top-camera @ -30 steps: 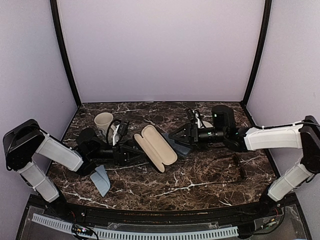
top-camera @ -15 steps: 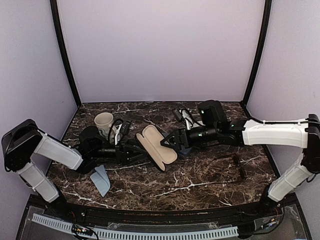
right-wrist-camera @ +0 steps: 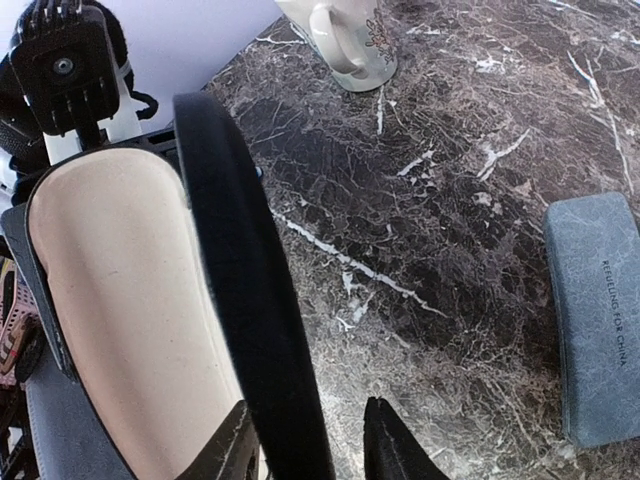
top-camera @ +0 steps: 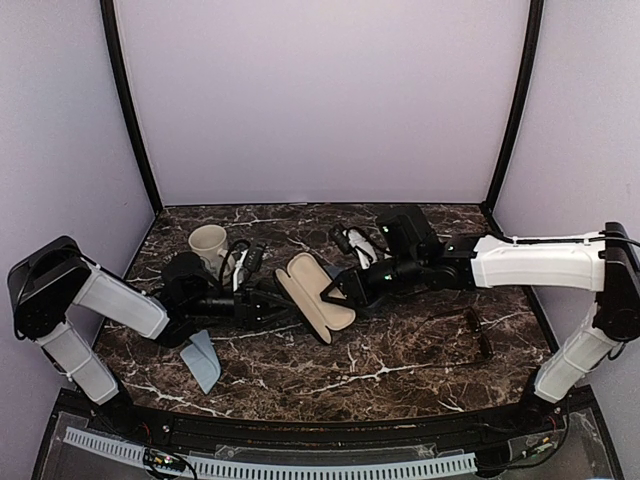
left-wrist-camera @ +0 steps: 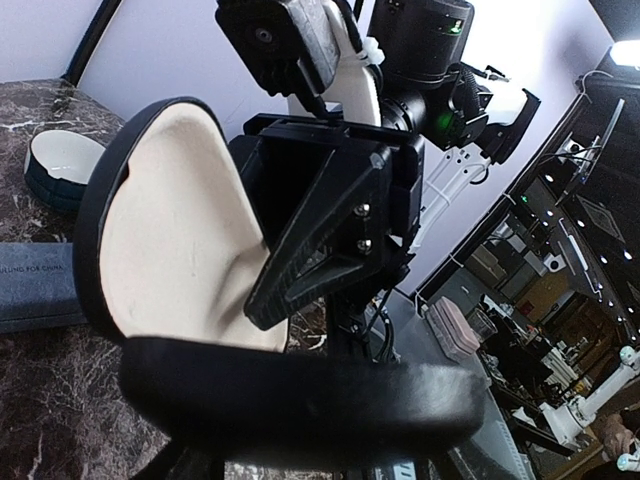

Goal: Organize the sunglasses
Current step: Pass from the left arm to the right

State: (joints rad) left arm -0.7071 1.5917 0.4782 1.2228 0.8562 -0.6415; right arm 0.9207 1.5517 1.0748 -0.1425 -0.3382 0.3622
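Open black case (top-camera: pixel 318 295) is held up above mid tabletop (top-camera: pixel 400 370), cream lining up, lid half raised. Both arms reach in from either side and meet at it.

Left claw (top-camera: pixel 268 305) is at the case's left end. In the left wrist view the near black shell runs across between its fingers, so it looks clamped on that shell.

Right claw (right-wrist-camera: pixel 308 405) is at the case's right side, straddling the lid rim. One finger is on the cream lining side, the other outside. A sliver of tabletop shows between the outer finger and the rim, so the jaws are apart and not gripping.

Sunglasses (top-camera: pixel 478 332): one thin dark pair lies flat on the tabletop right of centre, near the right forearm and well apart from the case and both claws. It is small and dark against the marble, so I can't make out detail. Can't find a second pair.

Blue-grey case (right-wrist-camera: pixel 600 320) is closed and flat on the tabletop just right of the black case. It has printed lettering on top and is mostly hidden under the right arm in the top view.

White mug (top-camera: pixel 208 243) stands upright at back left, behind the left arm. A blue-grey flat piece (top-camera: pixel 203 362) lies front left beside the left arm. A small round dish (left-wrist-camera: pixel 60 165) sits on the tabletop beyond the blue-grey case.
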